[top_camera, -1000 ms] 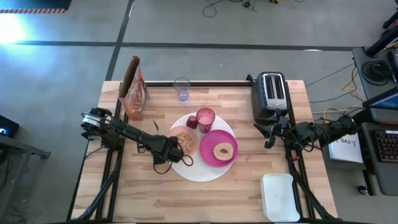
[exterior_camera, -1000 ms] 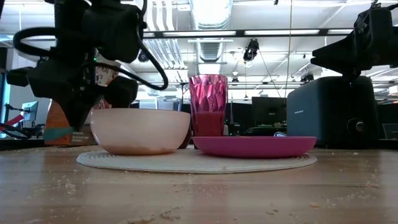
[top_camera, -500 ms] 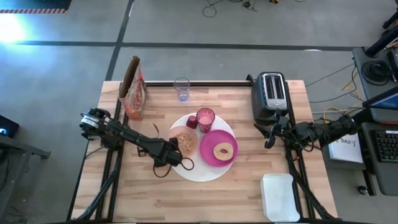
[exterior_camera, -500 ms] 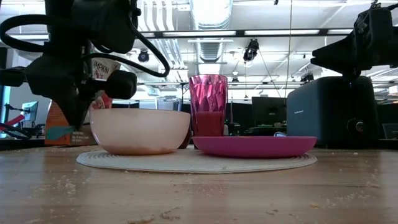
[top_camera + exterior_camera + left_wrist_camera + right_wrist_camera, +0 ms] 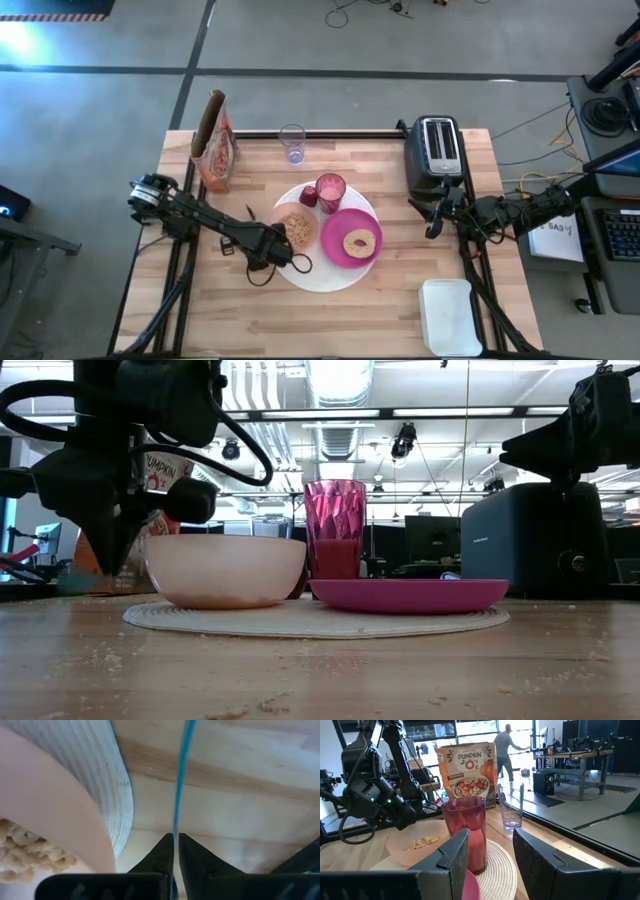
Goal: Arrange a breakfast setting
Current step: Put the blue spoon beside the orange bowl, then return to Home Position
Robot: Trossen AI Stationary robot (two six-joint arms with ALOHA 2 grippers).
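I have the left gripper (image 5: pixel 262 247) clamped on the spoon (image 5: pixel 181 775), its two fingers pressed together on the thin teal handle, which runs straight out ahead of them over bare wood. In the high view that gripper sits just off the left edge of the placemat (image 5: pixel 322 276), right beside the bowl (image 5: pixel 296 228) of cereal, so the spoon's spot, as I judge it, is the strip of table just left of the mat, with the handle's long axis running alongside the bowl and not across it. In the left wrist view the mat's ribbed rim and the bowl's peach wall lie to one side of the handle, close but not touching it. The rest of the setting is on the mat: the plate (image 5: pixel 350 238) with the bagel (image 5: pixel 359 243) on the right, the pink cup (image 5: pixel 330 190) behind them, a small red fruit (image 5: pixel 309 195) just left of the cup. The left arm is clearly the nearer one; the right gripper (image 5: pixel 432 226) waits well off by the toaster (image 5: pixel 437 146), its fingers apart and holding nothing. The only writing I can read is "PUMPKIN" on the orange cereal bag (image 5: pixel 468 770), standing at the far left of the table, with a clear glass (image 5: pixel 510 807) near it.
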